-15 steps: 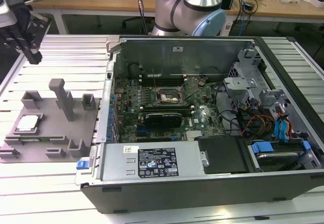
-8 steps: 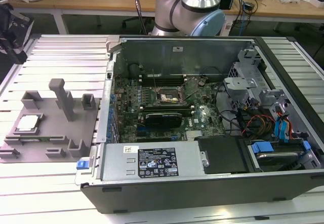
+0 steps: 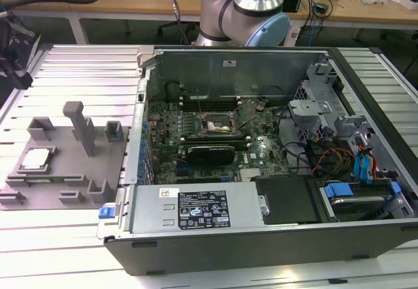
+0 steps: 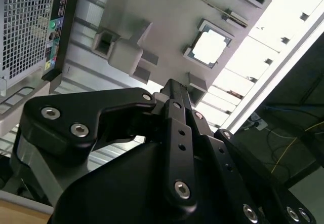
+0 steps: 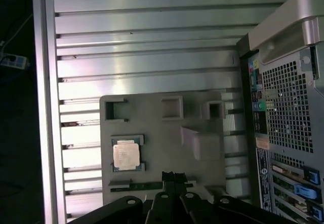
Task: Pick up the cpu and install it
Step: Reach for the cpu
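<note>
Our black two-fingered hand (image 5: pixel 169 175) hangs above the grey plastic fixture plate (image 5: pixel 162 127) on the ribbed aluminium bench (image 5: pixel 142 57). Its fingertips are drawn together and hold nothing. The small square cpu with the silvery-white metal top (image 5: pixel 125 154) lies flat in its nest on that plate, clear of the hand, at the exterior view's left of the open black computer case (image 3: pixel 261 253). The dark metal-rimmed socket (image 3: pixel 221 125) waits inside the case. We judge the step in hand to be the approach for the pick. To do it well we centre over the chip, square the fingers to its edges, spread them wider than the chip, and grip its sides without tilting it.
</note>
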`<state>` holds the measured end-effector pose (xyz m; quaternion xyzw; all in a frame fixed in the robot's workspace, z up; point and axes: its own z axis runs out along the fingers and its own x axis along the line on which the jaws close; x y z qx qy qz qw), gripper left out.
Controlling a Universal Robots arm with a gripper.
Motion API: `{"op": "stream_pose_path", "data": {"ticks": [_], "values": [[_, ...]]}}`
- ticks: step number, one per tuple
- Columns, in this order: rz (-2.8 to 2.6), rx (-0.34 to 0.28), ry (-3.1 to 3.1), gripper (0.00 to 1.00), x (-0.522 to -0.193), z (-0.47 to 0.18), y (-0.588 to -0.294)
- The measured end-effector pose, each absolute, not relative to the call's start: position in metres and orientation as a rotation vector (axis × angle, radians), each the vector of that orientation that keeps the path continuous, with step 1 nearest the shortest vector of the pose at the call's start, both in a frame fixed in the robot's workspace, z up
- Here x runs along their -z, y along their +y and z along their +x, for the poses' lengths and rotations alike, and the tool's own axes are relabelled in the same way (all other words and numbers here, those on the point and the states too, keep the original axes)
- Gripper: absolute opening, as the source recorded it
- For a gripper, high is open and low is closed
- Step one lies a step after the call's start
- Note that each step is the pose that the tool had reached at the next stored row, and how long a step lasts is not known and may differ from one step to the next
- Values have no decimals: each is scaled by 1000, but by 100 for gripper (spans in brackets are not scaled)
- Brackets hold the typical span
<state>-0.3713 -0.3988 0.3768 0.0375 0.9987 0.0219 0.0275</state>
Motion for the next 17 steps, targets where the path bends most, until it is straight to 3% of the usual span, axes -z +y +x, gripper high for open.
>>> {"op": "stream_pose_path", "data": {"ticks": [17], "values": [[122, -63, 3085, 11, -342, -377, -399]]}}
